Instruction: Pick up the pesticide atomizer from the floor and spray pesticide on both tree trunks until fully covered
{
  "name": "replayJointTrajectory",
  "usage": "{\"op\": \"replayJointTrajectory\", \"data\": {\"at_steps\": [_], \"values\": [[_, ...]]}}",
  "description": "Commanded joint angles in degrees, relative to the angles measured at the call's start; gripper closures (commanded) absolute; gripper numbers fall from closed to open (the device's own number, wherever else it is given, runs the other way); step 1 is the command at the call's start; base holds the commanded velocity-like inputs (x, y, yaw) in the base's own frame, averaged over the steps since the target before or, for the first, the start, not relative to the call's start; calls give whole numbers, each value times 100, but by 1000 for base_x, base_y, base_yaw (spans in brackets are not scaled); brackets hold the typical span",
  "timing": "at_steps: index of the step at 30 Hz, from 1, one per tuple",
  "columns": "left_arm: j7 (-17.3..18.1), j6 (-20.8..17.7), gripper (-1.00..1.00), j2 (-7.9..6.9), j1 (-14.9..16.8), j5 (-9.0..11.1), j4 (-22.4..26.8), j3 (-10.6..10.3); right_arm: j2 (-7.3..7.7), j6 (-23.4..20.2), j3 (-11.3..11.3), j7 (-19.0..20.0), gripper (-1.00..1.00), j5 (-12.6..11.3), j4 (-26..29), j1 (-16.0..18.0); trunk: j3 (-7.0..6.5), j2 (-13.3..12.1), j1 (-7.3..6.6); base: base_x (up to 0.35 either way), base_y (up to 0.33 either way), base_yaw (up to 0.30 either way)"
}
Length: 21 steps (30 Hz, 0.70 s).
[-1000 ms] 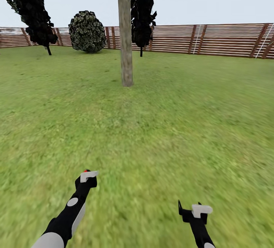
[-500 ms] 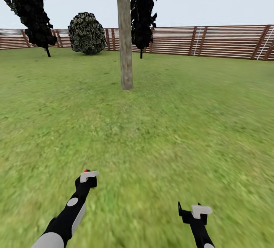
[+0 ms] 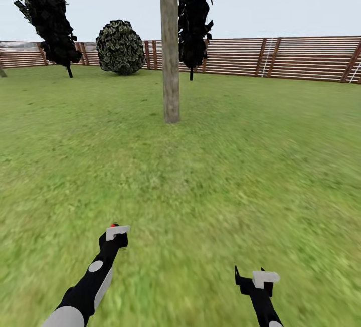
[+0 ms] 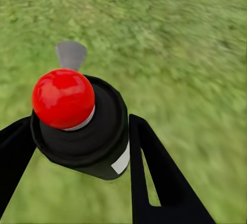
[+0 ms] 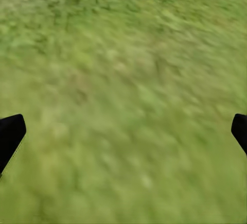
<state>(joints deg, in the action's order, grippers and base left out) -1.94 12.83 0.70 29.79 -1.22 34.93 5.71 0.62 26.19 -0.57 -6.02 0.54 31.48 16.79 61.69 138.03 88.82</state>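
Between left pincer (image 4: 77, 147) fingers (image 4: 154, 177): pesticide atomizer (image 4: 82, 126).

The head view has shifted with the camera's own motion, so the tree trunk (image 3: 170, 46), the round bush (image 3: 120, 47) and the fence (image 3: 301, 59) now sit a little lower and further right in the picture, the trunk's base included.

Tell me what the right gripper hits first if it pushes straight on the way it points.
Most likely the grass lawn: the right wrist view looks along the right gripper onto bare grass between its spread fingers. How far off is unclear.
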Motion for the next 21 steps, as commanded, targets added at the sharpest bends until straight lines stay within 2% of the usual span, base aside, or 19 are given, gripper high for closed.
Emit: {"op": "replayJointTrajectory", "data": {"at_steps": [1, 21], "values": [[3, 0, 100, 0, 0, -1, -1, 0, 0, 0, 2, 2, -100, 3, 1, 0, 0, 0, 0, 339, 0, 4], [1, 0, 100, 0, 0, -1, 5, 0, -15, 0, 4, 5, -100, -2, 16, 0, -1, 0, 0, 339, 0, 0]]}}
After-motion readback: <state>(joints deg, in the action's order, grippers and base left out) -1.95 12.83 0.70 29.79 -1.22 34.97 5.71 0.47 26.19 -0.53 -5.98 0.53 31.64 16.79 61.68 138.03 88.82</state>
